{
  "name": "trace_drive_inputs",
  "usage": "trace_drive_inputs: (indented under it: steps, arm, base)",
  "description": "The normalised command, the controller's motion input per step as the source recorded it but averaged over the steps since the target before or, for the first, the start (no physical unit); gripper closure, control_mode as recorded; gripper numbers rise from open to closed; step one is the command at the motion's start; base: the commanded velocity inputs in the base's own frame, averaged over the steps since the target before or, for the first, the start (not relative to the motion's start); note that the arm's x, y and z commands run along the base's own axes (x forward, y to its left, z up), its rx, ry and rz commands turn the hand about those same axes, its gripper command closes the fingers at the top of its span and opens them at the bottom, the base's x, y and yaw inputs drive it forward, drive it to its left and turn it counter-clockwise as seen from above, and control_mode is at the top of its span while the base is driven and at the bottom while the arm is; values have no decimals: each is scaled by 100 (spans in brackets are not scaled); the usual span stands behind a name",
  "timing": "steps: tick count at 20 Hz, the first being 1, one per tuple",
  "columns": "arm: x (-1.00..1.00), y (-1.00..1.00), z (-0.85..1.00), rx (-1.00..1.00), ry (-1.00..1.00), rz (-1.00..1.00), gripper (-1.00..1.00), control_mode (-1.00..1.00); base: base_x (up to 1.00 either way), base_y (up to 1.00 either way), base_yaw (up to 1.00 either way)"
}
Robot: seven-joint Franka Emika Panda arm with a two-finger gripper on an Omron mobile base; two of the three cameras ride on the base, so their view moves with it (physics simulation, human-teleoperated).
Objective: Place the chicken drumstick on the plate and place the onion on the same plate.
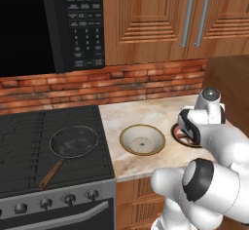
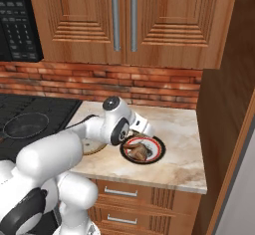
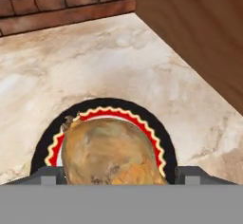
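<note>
Arm reaches forward over the marble counter (image 2: 184,154), wrist bent down above the plate (image 2: 158,149). The plate sits near the counter's right end, just right of the tan bowl (image 1: 142,140), close to the tall wooden side panel (image 2: 224,109).

In the hand view a golden-brown, lumpy mass, by its look the onion, lies directly under the camera, over the plate's centre, between the two dark finger tips. The gripper (image 3: 114,178) is so low in that view that only the finger tops show at either side of the onion. Fingers stand apart with the onion between them; whether they press on it or merely flank it, I cannot tell.

From the right base view the drumstick (image 2: 137,152) appears to rest on the plate, so I judge the first half of the task to be already done.

The hand blocks most of the plate from the left base camera. Onion made out between the fingers, over the plate. Stove (image 1: 48,141) with a frying pan (image 1: 73,142) stands to the left, not involved.
</note>
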Motion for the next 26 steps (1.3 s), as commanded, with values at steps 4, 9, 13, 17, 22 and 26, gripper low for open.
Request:
trace_drive_inputs:
  steps: [4,9,13,17,22,26]
  arm:
    - [10,-46,-3,0,-10,-4,100,-100]
    - [4,-17,-19,0,0,2,100,-100]
    - [0,0,-27,0,0,2,100,-100]
    - [0,0,-9,0,0,1,100,-100]
    - [0,0,-5,0,0,0,100,-100]
    - [3,0,-9,0,0,0,100,-100]
  base:
    - [0,0,0]
    - [0,0,0]
    - [0,0,0]
    - [0,0,0]
    - [0,0,0]
    - [0,0,0]
